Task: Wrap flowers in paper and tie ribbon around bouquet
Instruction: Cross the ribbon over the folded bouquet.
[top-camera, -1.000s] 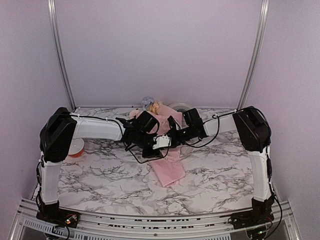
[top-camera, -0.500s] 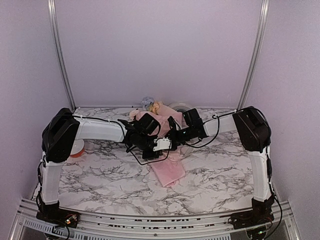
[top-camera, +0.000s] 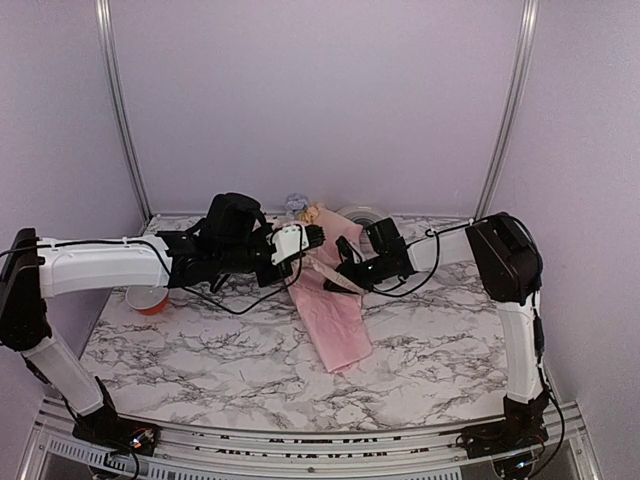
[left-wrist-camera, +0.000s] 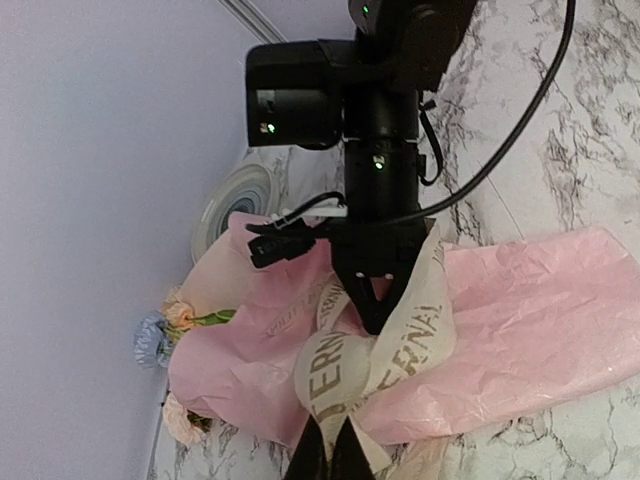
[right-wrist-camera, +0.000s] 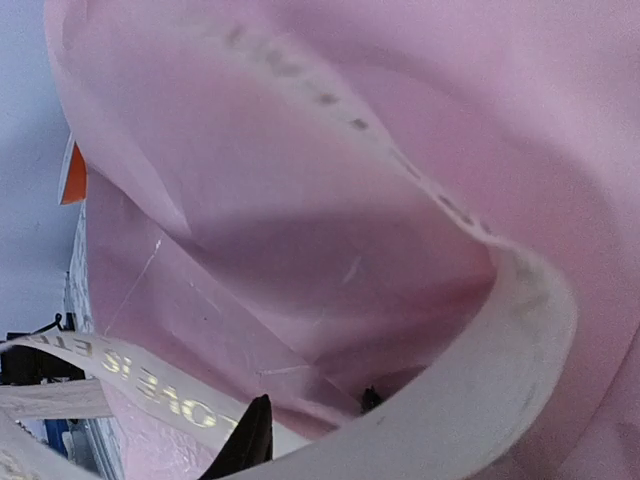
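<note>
Tugging the ribbon (left-wrist-camera: 400, 340), clamped in the left gripper (left-wrist-camera: 330, 445), may undo its loop; the right gripper is part open.

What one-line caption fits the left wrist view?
Left gripper pinches the lettered cream ribbon looped over the pink bouquet, right gripper poised at the loop.

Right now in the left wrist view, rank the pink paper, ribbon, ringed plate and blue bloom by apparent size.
1. pink paper
2. ribbon, though it lies nearest the camera, which flatters it
3. ringed plate, partly hidden behind the paper
4. blue bloom
</note>
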